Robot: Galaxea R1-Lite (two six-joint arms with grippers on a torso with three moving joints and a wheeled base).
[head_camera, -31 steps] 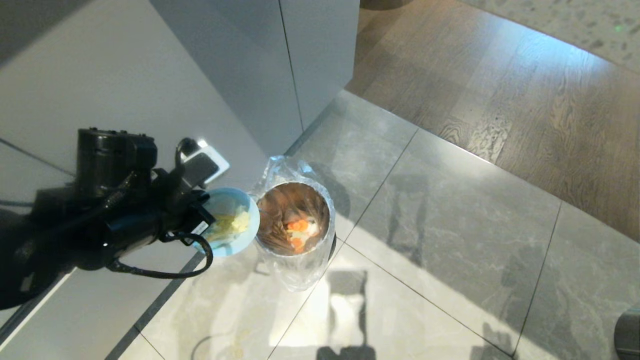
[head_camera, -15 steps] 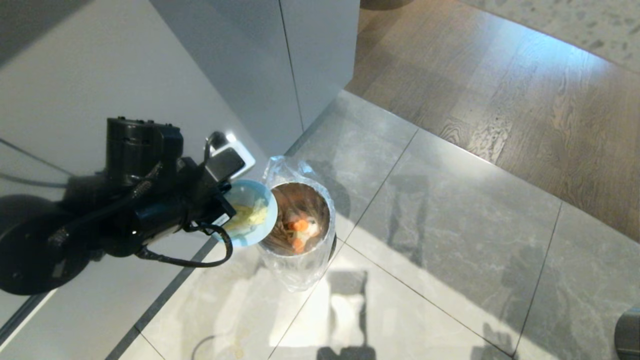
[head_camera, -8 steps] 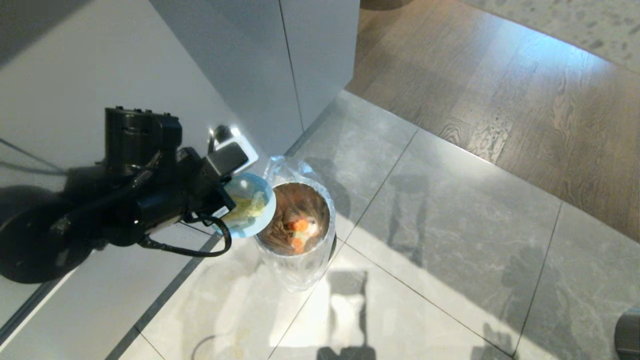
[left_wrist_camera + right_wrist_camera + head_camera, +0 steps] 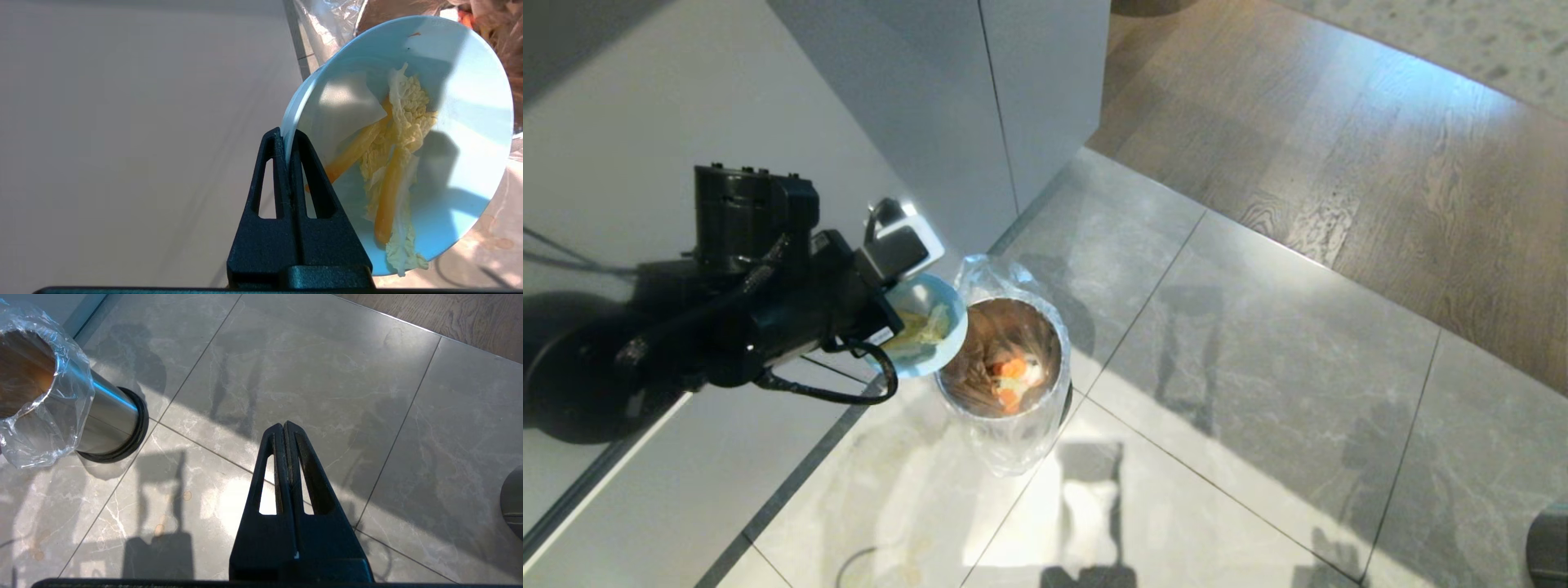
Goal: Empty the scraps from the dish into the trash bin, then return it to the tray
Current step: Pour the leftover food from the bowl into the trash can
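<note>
A: Where is the dish (image 4: pixel 929 327) now?

B: Held tilted at the near-left rim of the trash bin (image 4: pixel 1005 359), mouth turned toward the opening. Pinched at its rim by the left gripper (image 4: pixel 288 141), jaws closed almost fully, one finger inside and one outside the thin wall.

A: And the scraps (image 4: pixel 394 175)?

B: Not yet out. Pale cabbage leaf and orange strips, clinging to the glossy inside. Probably wet and a bit sticky, so likely to slide only with a steeper tilt or a small shake.

A: How to expect the dish to handle?

B: Looks light, stiff and smooth, maybe slippery at such a narrow hold. Rim pinch good for tipping, but risk of turning between the fingers if shaken hard. Better a firm hold on the rim, opposite to the pouring side, as now.

A: The bin itself?

B: Shiny metal, standing on the tile floor (image 4: pixel 1258 408), lined with a crinkled clear bag (image 4: pixel 45 428); some orange bits already inside. Light too, perhaps easy to knock.

A: Right gripper (image 4: pixel 284 428)?

B: Closed, holding nothing, idle over the floor, well apart from the bin.
</note>
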